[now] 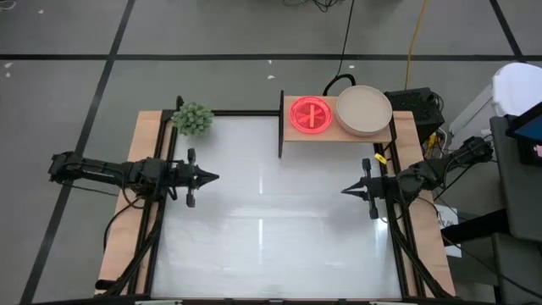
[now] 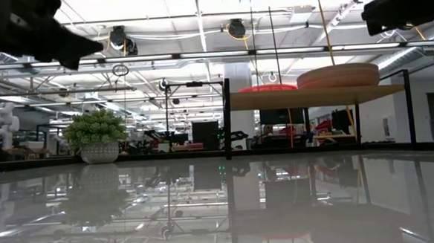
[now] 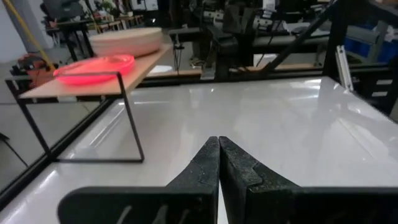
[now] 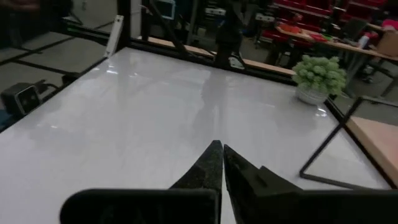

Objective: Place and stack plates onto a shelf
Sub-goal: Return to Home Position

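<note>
At the back edge of the glossy white tabletop [image 1: 262, 229], toward the right arm's side, the small light-wood shelf [image 1: 334, 137] on thin black uprights carries all the crockery I can see. A glowing orange-red round plate [image 1: 311, 114] tops a low pile on the side nearer the small green leafy plant [image 1: 194, 119]. A broad beige round plate [image 1: 364, 110] tops a taller pile just beside it. Whether the two rims touch, I cannot tell. From table height the beige pile shows several layers, but I cannot count them. No plate lies on the tabletop itself.

The left gripper [image 1: 212, 178] hangs above the table's left side with its fingers pressed together on nothing. The right gripper [image 1: 347, 191] faces it from the right side, likewise clenched and empty. The two are well apart, and neither is near the shelf.

To my eye the stacking looks finished and both arms look parked. Should a plate need shifting, I would expect it to be stiff, fairly light and smooth, so slippery under hard fingers. The raised rim at the shelf's open front edge seems the only place to pinch it, with one finger under the lip. The piles sit loose, so a sideways nudge could slide the top plate off. The shelf's thin legs look easy to jolt.
</note>
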{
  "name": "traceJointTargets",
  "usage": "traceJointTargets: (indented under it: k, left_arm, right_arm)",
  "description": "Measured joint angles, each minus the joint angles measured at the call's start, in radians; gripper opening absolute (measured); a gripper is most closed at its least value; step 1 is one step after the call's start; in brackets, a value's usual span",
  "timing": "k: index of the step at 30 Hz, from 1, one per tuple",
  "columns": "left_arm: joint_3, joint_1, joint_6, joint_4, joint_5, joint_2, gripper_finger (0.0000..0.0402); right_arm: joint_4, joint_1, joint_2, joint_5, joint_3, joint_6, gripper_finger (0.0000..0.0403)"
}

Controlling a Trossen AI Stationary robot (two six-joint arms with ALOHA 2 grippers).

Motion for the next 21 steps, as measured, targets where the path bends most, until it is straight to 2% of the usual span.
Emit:
traceJointTargets:
  k: [10, 17, 21]
  left_arm:
    - [-0.121, 0.048, -0.010, 0.035, 0.014, -0.149, 0.0003]
    - [-0.196, 0.079, -0.006, 0.110, 0.046, -0.168, 0.0003]
    - [-0.196, 0.100, -0.006, 0.109, 0.077, -0.168, 0.0003]
  right_arm:
    - [0.125, -0.087, -0.044, -0.095, -0.116, -0.061, 0.0000]
    - [0.149, -0.191, -0.058, -0.207, -0.155, -0.064, 0.0000]
    - [0.204, -0.252, -0.058, -0.278, -0.188, -0.083, 0.0000]
